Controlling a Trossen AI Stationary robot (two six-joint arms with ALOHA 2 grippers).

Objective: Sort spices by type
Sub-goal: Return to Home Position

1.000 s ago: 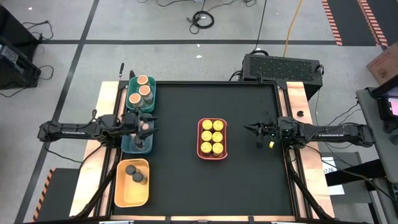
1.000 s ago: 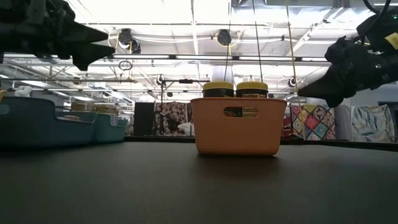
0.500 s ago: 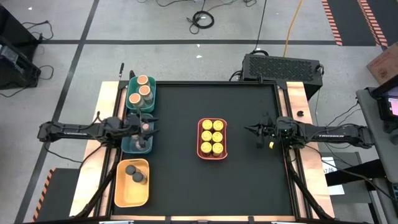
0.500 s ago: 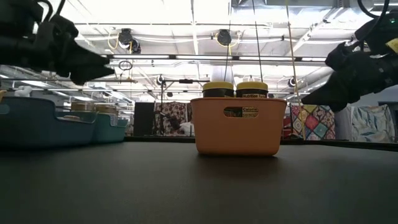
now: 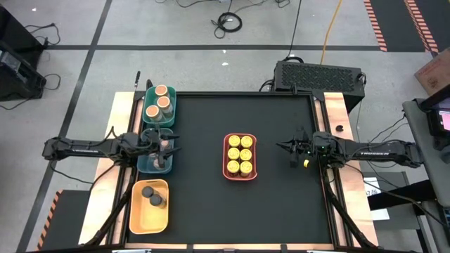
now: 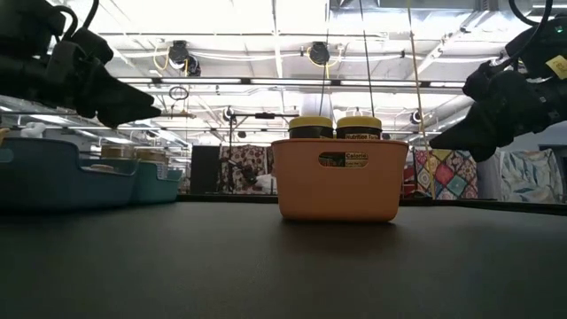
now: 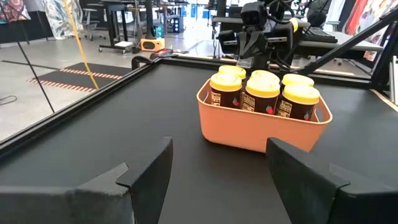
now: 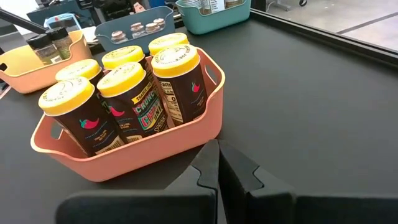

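Six yellow-lidded spice jars [image 5: 240,155] stand in the coral tray [image 5: 226,163] at the table's middle. Tan-orange-lidded jars [image 5: 161,102] fill the green tray [image 5: 171,112] at the far left. Small pinkish-lidded jars [image 8: 138,27] sit in the dark teal tray [image 5: 144,164], and two dark-lidded jars [image 5: 151,195] sit in the yellow tray [image 5: 138,218] at the near left. My left gripper [image 5: 171,145] hovers open over the dark teal tray's right rim, nothing between its fingers [image 7: 149,174]. My right gripper [image 5: 280,146] is shut and empty, to the right of the coral tray.
Bare black tabletop lies between the left-hand trays and the coral tray, and between that tray and my right gripper. A black box [image 5: 320,74] stands past the table's far right corner. The table's raised edges run along all sides.
My left gripper has sunk a little toward the dark teal tray and its fingers have tipped downward, staying open. The jars and trays have not moved.
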